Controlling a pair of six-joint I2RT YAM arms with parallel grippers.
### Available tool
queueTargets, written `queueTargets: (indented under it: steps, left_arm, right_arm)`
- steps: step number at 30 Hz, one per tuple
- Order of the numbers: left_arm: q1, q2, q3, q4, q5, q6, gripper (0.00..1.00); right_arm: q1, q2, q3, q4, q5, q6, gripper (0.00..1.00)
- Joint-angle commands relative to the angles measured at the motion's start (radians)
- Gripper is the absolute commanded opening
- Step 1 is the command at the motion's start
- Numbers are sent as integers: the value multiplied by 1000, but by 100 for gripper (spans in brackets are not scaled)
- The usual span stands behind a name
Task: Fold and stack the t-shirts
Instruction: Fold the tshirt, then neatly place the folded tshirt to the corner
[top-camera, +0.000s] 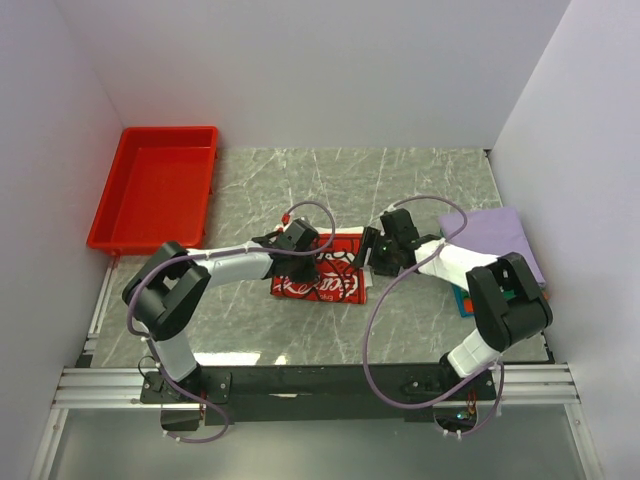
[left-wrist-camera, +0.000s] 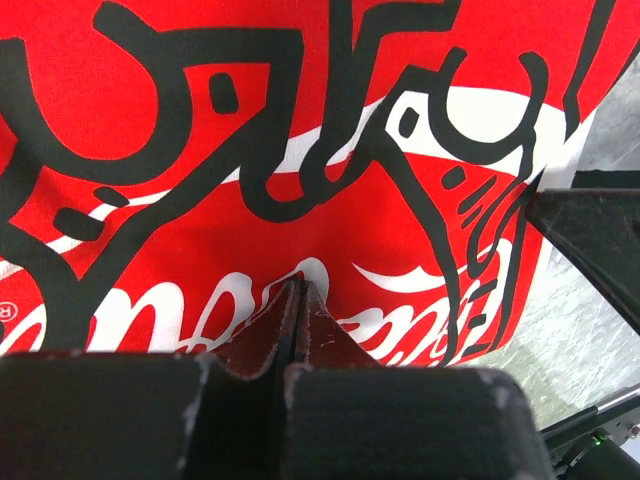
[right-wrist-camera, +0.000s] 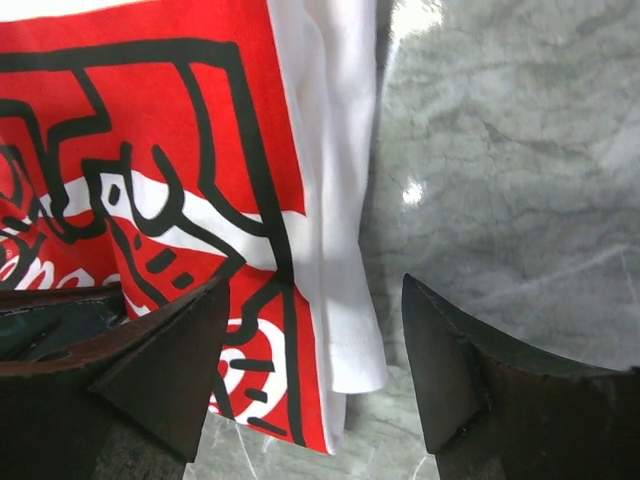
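The white t-shirt with red print and white script (top-camera: 322, 273) lies folded in the middle of the table. My left gripper (top-camera: 303, 243) presses down on the shirt, jaws shut and empty, with the red print (left-wrist-camera: 300, 150) filling its view. My right gripper (top-camera: 383, 250) is open at the shirt's right edge, its fingers (right-wrist-camera: 170, 360) straddling the white folded hem (right-wrist-camera: 345, 250). A folded lavender shirt (top-camera: 505, 240) lies at the right, with teal (top-camera: 460, 297) and orange edges showing beneath it.
A red plastic tray (top-camera: 155, 185) stands at the back left. The grey marble table (top-camera: 420, 190) is walled in by white panels. The right arm's body covers part of the stack at the right.
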Motion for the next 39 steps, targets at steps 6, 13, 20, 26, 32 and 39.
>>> queueTargets:
  steps: [6,13,20,26,32,39]
  left_arm:
    - [-14,8,19,-33,-33,1,1]
    - [-14,11,28,-39,-30,-1,1]
    - [-14,1,57,-65,-36,9,0]
    - [-13,-63,94,-121,-50,33,1]
    - [-11,-212,100,-174,-62,56,1]
    - [9,-375,90,-237,-56,88,1]
  right_arm:
    - [25,79,21,53,21,21,69]
    - [66,138,87,12,69,33,61]
    - [74,177,110,-13,107,46,26]
    - [80,206,166,-109,202,64,0]
    - [69,168,156,-118,234,122,0]
    - [19,161,249,-235,288,165,0]
